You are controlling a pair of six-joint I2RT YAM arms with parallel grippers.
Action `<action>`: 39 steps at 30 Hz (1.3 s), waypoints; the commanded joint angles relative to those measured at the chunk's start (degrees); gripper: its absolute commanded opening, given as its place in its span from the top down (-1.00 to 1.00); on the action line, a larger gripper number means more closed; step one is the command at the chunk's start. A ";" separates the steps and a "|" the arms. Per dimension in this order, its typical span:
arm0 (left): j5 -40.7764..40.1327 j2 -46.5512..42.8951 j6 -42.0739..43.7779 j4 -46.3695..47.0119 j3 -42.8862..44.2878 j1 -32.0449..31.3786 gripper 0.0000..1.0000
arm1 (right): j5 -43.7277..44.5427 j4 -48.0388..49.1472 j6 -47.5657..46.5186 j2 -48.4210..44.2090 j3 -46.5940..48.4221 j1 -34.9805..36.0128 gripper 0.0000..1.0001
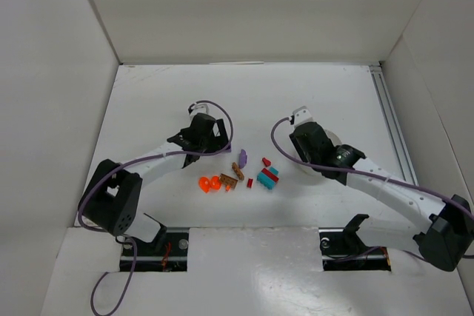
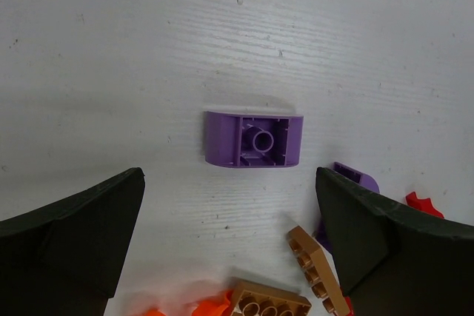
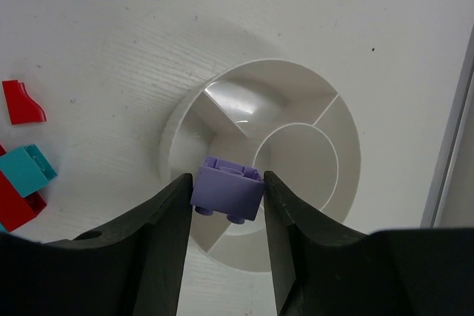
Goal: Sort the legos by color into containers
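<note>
From above, the legos lie loose on the surface; at the left wrist, the left gripper hangs spread over a purple brick; at the right wrist, the right gripper pinches a purple piece over the seemingly empty bowl, so sorting looks barely begun.

Purple plastic brick, clamped in right pincer over round white divided plastic bowl. Curved purple plastic piece upturned on table; brown, orange, red, teal pieces clustered nearby.

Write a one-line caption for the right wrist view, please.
Right hand holds a purple lego over the white divided bowl.
</note>
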 commanded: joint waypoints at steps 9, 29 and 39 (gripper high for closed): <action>-2.65 3.97 -1.35 -1.62 4.53 -0.94 -1.00 | 0.84 0.58 1.57 -4.85 -1.14 -0.45 -0.29; -3.79 6.16 -3.38 -2.15 6.20 -0.94 -1.00 | -8.12 10.42 -7.66 -10.56 -3.95 -0.45 -0.34; 1.64 6.69 7.95 3.12 5.67 -2.00 -0.99 | -8.12 11.04 -8.80 -13.38 -5.62 -0.45 -0.34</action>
